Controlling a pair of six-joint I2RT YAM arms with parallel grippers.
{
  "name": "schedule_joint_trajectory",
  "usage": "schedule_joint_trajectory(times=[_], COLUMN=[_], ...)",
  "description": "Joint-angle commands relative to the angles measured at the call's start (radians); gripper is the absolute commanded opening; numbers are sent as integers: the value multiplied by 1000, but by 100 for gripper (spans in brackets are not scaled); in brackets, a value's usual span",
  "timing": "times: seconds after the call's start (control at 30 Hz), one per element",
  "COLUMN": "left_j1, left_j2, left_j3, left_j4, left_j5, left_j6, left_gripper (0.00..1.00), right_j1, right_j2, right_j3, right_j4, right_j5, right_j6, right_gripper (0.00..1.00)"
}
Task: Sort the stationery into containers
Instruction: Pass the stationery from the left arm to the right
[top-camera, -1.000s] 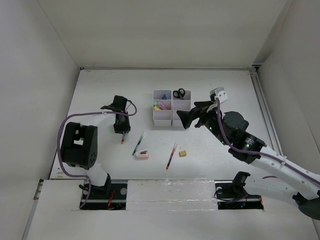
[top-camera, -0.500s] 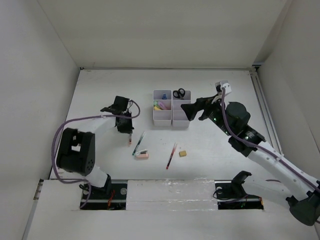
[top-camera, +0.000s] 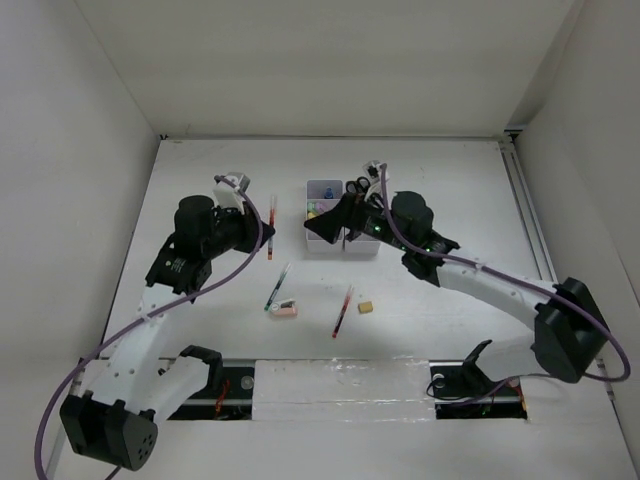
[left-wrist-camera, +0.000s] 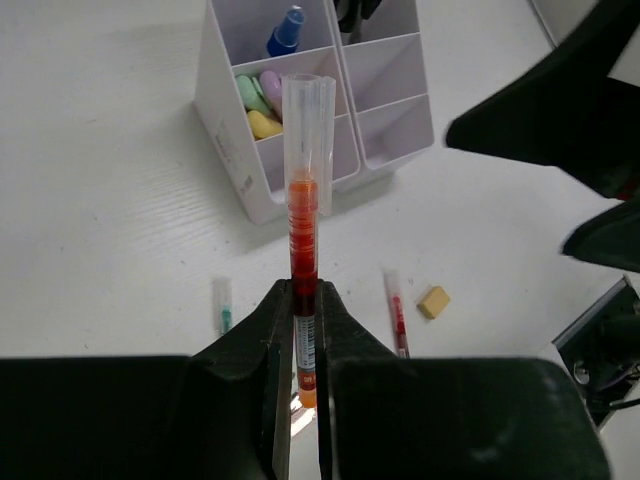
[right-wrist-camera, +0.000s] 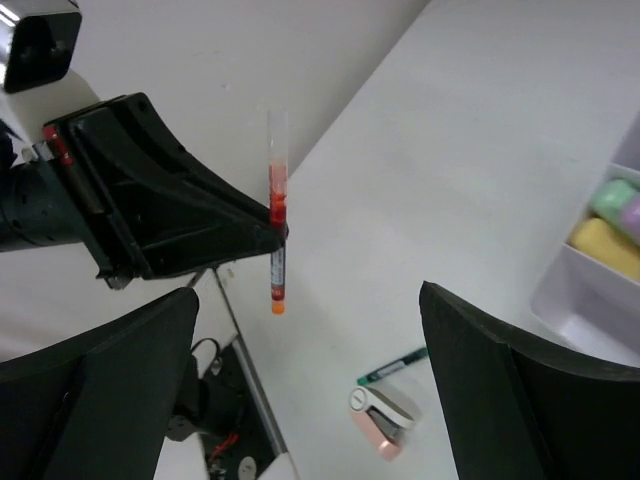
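My left gripper is shut on a red pen and holds it in the air, left of the white organiser. In the left wrist view the pen stands between the shut jaws, pointing at the organiser, which holds a blue-capped tube and green, pink and yellow markers. My right gripper is open and empty over the organiser's front left. Its wrist view shows the left gripper with the pen. Scissors stand in the back right compartment.
On the table in front of the organiser lie a green pen, a pink stapler, a second red pen and a tan eraser cube. White walls enclose the table on three sides.
My left gripper has risen from the table with the red pen and swung toward the organiser. My right arm has swung left over the organiser's front left.
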Motion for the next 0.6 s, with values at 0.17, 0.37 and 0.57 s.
schedule_joint_trajectory(times=[0.17, 0.37, 0.57], left_j1=[-1, -1, -1], left_j2=[-63, -82, -82], left_j3=[-18, -27, -27], left_j4=[65, 65, 65], left_j5=[161, 180, 170], left_j6=[22, 31, 31], left_gripper=[0, 0, 0], right_j1=[89, 107, 117], right_j2=[172, 265, 319], right_j3=[201, 279, 313], right_j4=[212, 202, 191], right_j5=[-11, -2, -20], right_j6=[91, 91, 91], right_gripper=[95, 90, 66])
